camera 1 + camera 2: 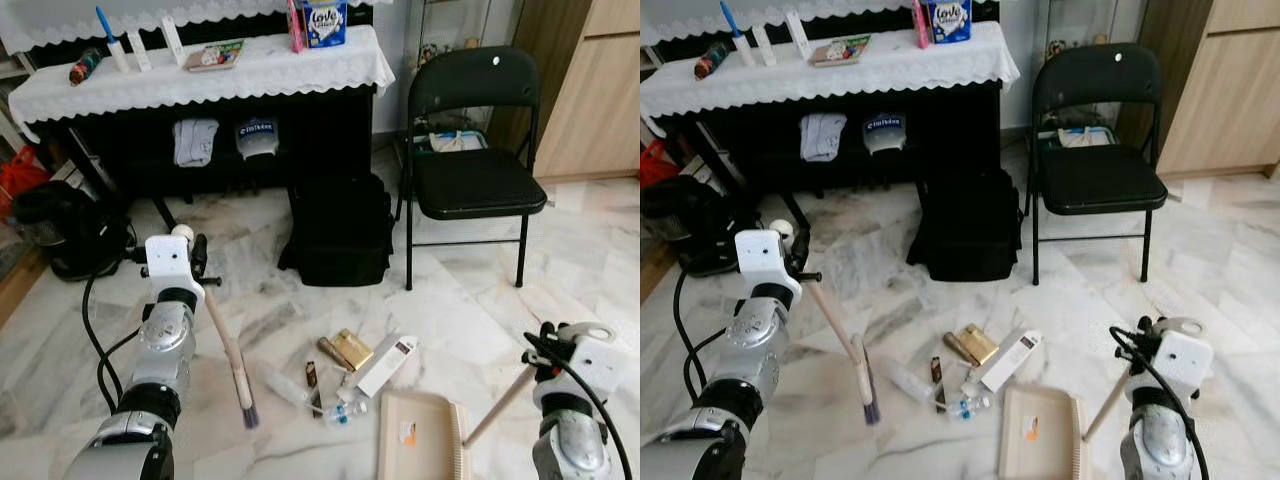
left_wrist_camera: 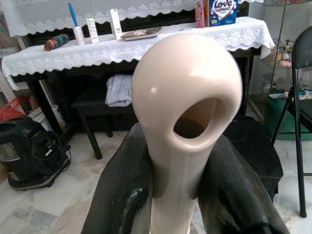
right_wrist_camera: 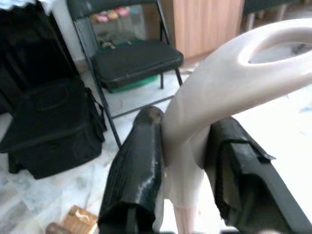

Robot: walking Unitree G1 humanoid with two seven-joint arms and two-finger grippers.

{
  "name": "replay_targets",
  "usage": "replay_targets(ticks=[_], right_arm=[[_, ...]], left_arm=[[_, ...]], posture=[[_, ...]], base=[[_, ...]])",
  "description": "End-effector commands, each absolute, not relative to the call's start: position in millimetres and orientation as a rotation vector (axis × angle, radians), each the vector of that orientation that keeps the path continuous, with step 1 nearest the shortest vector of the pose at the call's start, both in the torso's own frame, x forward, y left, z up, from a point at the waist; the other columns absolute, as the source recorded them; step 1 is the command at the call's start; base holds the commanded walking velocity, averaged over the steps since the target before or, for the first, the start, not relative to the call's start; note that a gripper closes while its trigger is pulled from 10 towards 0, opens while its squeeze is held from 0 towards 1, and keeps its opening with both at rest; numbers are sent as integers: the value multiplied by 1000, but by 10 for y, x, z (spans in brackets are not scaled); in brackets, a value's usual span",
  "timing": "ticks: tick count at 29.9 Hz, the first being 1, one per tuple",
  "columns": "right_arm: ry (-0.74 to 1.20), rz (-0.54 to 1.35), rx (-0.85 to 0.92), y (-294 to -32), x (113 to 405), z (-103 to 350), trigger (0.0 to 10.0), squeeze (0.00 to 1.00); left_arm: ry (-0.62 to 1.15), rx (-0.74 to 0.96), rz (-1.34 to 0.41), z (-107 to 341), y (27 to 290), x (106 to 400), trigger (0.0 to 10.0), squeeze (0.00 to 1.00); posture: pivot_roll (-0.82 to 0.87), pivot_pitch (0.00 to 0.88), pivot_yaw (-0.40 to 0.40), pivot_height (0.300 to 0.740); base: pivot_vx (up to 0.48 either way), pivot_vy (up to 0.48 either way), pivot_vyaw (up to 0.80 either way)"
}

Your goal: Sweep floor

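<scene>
My left gripper (image 2: 180, 161) is shut on the beige handle of a broom (image 1: 222, 335). The handle slants down to dark bristles (image 1: 247, 415) resting on the marble floor, left of the litter. That litter is a plastic bottle (image 1: 283, 385), a gold box (image 1: 352, 349), a white box (image 1: 387, 364) and small scraps. My right gripper (image 3: 187, 146) is shut on the looped handle (image 3: 229, 63) of a beige dustpan (image 1: 420, 440). The pan lies flat on the floor just right of the litter, with its stick (image 1: 497, 405) rising to that gripper (image 1: 538, 362).
A black bag (image 1: 340, 230) sits on the floor behind the litter. To its right stands a black folding chair (image 1: 478, 180). A dark table with a white lace cloth (image 1: 200, 75) runs along the back. A black appliance (image 1: 60, 225) with cables is at far left.
</scene>
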State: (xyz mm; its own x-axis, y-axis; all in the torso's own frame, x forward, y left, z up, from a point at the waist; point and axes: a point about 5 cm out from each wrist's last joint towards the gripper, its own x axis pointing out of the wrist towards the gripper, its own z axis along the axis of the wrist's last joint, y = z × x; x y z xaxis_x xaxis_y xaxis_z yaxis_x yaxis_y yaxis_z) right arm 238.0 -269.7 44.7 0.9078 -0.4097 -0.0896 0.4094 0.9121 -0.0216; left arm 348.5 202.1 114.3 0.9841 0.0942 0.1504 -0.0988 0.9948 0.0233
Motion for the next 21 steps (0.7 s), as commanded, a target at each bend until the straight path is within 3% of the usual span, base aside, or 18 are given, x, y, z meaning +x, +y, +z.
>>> replay_targets(ticks=[1,10,21], right_arm=[[116,-414,-10,-2686,2393,379,10000,0],[220,-397,-13,-2657,2406,131,10000,0],[198,-384,-23,-2660,2417,124,10000,0]], left_arm=[[-175,23,122,1180,2092,3475,10000,0],[-130,-6,123,1070,2125,3431,10000,0],[110,154,-93,734,2012,3387,10000,0]], posture=[[-229,0,140,740],[-204,0,132,740],[-207,0,118,740]], base=[[0,0,0],[0,0,0],[0,0,0]])
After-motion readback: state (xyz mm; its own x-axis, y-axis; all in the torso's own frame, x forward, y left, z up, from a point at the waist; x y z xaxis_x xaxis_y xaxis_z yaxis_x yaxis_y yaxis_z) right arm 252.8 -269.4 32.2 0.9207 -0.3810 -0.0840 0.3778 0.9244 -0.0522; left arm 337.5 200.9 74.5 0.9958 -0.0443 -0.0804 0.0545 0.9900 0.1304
